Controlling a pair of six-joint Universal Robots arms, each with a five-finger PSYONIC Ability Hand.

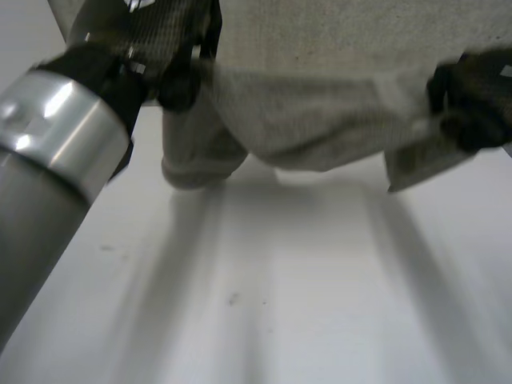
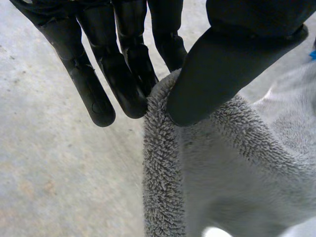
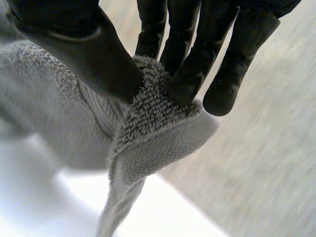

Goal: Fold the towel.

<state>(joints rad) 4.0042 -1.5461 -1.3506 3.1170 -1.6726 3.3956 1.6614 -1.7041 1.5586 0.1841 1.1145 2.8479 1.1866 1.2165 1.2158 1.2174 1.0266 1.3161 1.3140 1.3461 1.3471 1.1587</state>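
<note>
Left hand [image 2: 222, 74] and right hand [image 3: 84, 54] both pinch the towel [image 1: 320, 120]

Your left hand has its thumb pressed onto a fuzzy edge of the towel, squeezing it against the straight fingers [image 2: 128, 84] behind. Your right hand does the same at a corner, with the thumb on one face, the fingers [image 3: 192, 74] on the other, and the hemmed tip curling out below them. In the head view the towel hangs spread between your two hands over the white table [image 1: 320, 304]. One bunched fold droops near the left hand, and you cannot tell whether it touches the table.
</note>
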